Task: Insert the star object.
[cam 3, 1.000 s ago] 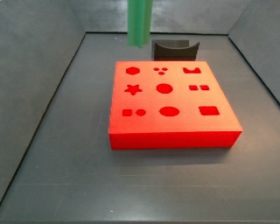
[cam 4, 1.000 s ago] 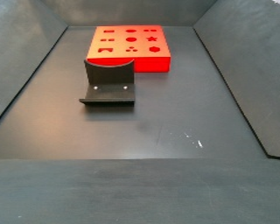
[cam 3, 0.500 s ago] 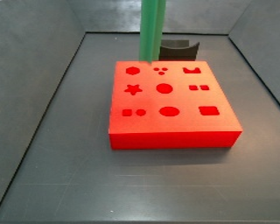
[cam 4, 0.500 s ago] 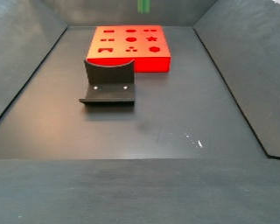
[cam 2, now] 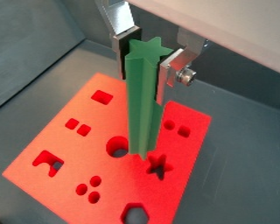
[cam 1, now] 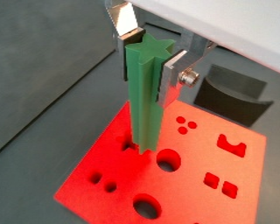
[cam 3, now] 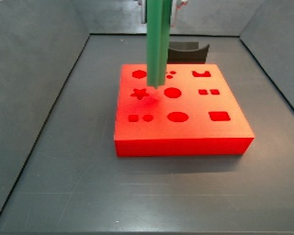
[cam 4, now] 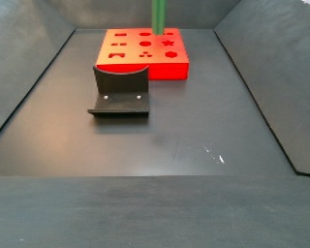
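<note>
Since half a second ago I see the peg [cam 3: 157, 41] has come down and shifted over the red block [cam 3: 180, 109]; its lower end now hangs just above the block's top, close to the star hole [cam 3: 140, 94] in a side view. In the far side view only a short stretch of the peg [cam 4: 159, 15] shows at the upper edge, over the block [cam 4: 147, 52].

The tool [cam 1: 150, 54] sits above the block, with only its finger tips showing at the top edge of one side view. In both wrist views its silver fingers [cam 1: 125, 24] are closed on the peg's upper end, one plate on each side, and the star-shaped end face [cam 2: 146, 51] shows between them. The peg [cam 1: 143, 92] hangs upright from the tool [cam 2: 147, 51].

In a wrist view the peg's [cam 2: 143, 105] lower end is just beside the star hole [cam 2: 159, 166] and a round hole [cam 2: 116, 150]; I cannot tell whether it touches the block [cam 2: 73, 157].

The fixture [cam 4: 120, 91] stands on the desk [cam 4: 184, 145] just beside the block, apart from the peg.
</note>
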### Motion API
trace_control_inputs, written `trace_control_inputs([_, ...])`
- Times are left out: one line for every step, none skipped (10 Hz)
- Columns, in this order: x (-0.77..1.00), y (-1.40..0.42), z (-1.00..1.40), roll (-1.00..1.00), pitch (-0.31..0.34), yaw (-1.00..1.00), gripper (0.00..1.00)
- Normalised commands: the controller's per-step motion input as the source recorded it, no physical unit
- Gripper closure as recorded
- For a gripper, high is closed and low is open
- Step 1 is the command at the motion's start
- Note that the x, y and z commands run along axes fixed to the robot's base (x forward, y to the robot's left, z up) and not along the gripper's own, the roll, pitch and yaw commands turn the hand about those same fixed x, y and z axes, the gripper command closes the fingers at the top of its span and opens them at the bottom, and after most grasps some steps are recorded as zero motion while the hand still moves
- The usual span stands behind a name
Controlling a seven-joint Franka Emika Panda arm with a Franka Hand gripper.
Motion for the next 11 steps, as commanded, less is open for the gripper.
trace_control_inputs([0.00, 0.23, -0.12, -0.09, -0.127, -0.63, 1.00])
trace_control_inputs([0.00, 0.05, -0.10, -0.03, -0.060, -0.16, 1.00])
trace_control_inputs([-0.09, 0.00, -0.11, -0.02, -0.047, -0.02, 1.00])
trace_control_inputs([-0.11, -0.03, -0.15, -0.04, -0.017, -0.07, 1.00])
trace_control_inputs([-0.10, -0.04, -0.10, -0.03, -0.016, -0.25, 1.00])
trace_control_inputs([0.00, -0.03, 0.00, -0.07, 0.000, -0.44, 1.00])
trace_control_inputs([0.00, -0.02, 0.00, -0.13, 0.000, -0.50, 1.00])
trace_control_inputs([0.00, 0.00, 0.00, -0.10, 0.000, -0.51, 1.00])
trace_control_inputs([-0.09, 0.00, 0.00, -0.08, 0.000, -0.50, 1.00])
trace_control_inputs([-0.09, 0.00, 0.00, 0.00, 0.000, -0.29, 1.00])
trace_control_inputs([-0.14, -0.01, 0.00, 0.00, -0.026, -0.17, 1.00])
